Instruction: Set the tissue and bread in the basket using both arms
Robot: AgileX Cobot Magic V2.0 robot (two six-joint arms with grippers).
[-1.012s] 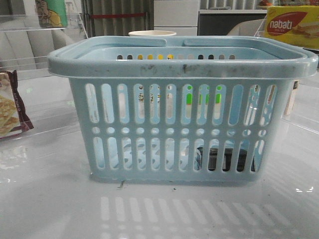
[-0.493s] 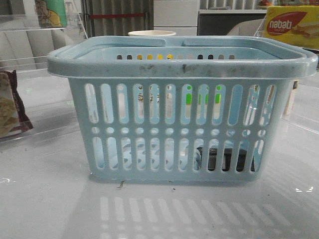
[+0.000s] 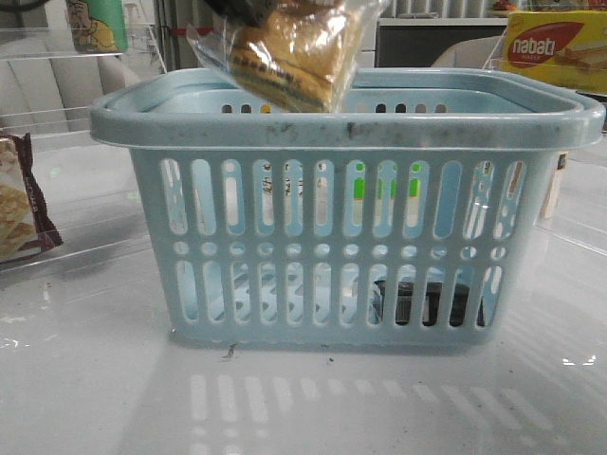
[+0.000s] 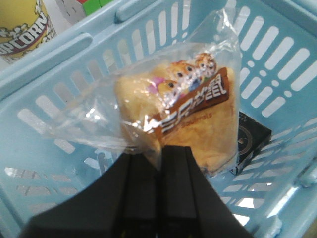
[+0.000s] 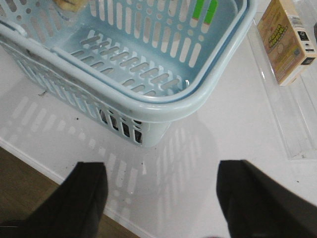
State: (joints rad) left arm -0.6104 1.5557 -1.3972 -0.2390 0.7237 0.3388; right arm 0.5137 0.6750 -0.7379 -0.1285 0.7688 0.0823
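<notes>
The light blue basket (image 3: 346, 123) stands mid-table. My left gripper (image 4: 158, 148) is shut on the clear plastic edge of the bread packet (image 4: 183, 114) and holds it hanging over the basket's (image 4: 59, 64) inside. In the front view the bread (image 3: 289, 47) hangs just above the far rim; the gripper's dark fingers show at the top edge of the frame there. The black tissue pack (image 4: 252, 139) lies on the basket floor at the right, seen through the slots (image 3: 427, 303). My right gripper (image 5: 161, 173) is open and empty over the table, beside a basket corner (image 5: 163, 104).
A maroon-edged cracker bag (image 3: 19, 204) lies at the left. A yellow nabati box (image 3: 555, 47) sits at the back right. A popcorn can (image 4: 22, 29) stands behind the basket. A tan carton (image 5: 287, 39) lies right of the basket. The table's front edge (image 5: 29, 153) is near my right gripper.
The bread packet has come into the front view over the basket's far rim, covering the white cup behind it. The basket and tissue have not moved.
</notes>
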